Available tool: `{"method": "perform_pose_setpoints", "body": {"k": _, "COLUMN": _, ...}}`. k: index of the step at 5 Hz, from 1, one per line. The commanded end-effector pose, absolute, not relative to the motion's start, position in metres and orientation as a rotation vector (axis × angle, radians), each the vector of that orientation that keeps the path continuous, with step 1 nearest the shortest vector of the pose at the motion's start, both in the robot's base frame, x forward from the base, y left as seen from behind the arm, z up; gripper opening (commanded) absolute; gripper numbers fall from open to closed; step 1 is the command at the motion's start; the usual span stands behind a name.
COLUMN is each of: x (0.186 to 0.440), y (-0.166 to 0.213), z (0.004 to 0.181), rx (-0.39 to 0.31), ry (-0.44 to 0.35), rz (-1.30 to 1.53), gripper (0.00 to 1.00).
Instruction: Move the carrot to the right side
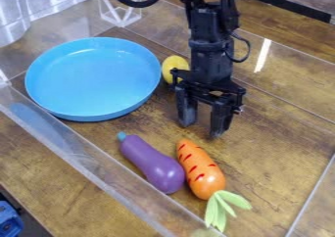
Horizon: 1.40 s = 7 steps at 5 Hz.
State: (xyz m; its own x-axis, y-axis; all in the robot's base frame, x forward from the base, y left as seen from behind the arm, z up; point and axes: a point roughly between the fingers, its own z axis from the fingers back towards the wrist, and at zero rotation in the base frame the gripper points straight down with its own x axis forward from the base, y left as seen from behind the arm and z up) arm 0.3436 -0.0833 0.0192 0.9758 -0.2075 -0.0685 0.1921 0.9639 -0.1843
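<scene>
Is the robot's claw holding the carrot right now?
No, the gripper hangs open and empty above the table, while the carrot lies below it beside the purple eggplant.

The small orange plastic carrot with dark stripes (199,169) looks smooth and slightly glossy; its pale green leafy top (225,208) at five o'clock seems matt. Just at its nine o'clock, the purple plastic eggplant (153,164) carries a soft sheen. The round blue plastic plate (92,76) is smooth and shiny. The brown wooden tabletop (281,123) shows grain and glare. The clear plastic wall (78,153) reflects light. The black gripper (207,121) looks matt.
</scene>
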Motion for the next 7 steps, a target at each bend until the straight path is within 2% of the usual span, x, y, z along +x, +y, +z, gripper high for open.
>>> {"method": "perform_pose_setpoints", "body": {"k": 1, "x": 0.326, "y": -0.101, "z": 0.010, "rx": -0.179, "ry": 0.129, "rz": -0.275, "gripper": 0.00}}
{"method": "perform_pose_setpoints", "body": {"k": 7, "x": 0.315, "y": -0.103, "z": 0.008, "rx": -0.184, "ry": 0.129, "rz": -0.304, "gripper": 0.00}}
